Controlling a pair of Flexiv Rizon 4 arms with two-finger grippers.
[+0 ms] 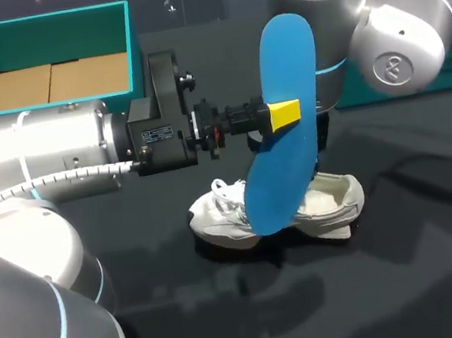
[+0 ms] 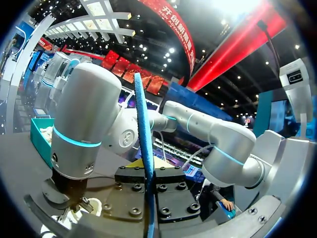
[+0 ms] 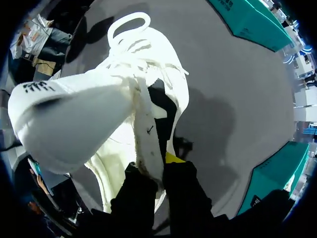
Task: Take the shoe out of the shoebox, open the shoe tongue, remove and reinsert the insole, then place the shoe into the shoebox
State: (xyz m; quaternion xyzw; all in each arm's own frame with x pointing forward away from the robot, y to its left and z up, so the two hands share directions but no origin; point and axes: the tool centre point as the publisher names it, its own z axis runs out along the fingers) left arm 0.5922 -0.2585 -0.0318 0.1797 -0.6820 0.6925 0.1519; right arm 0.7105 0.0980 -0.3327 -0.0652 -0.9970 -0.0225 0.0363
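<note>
A white shoe stands upright on the dark table. The blue insole is held up on edge above it, with my left gripper shut on its middle. Seen from the left wrist, the insole stands edge-on between the fingers of that gripper. My right arm comes down behind the insole, which hides its gripper in the head view. From the right wrist, my right gripper is shut on the upper edge of the shoe, beside the raised tongue.
The teal shoebox with a cardboard floor stands open at the back left. A second teal box part lies at the back right, behind my right arm. Teal boxes also lie beyond the shoe.
</note>
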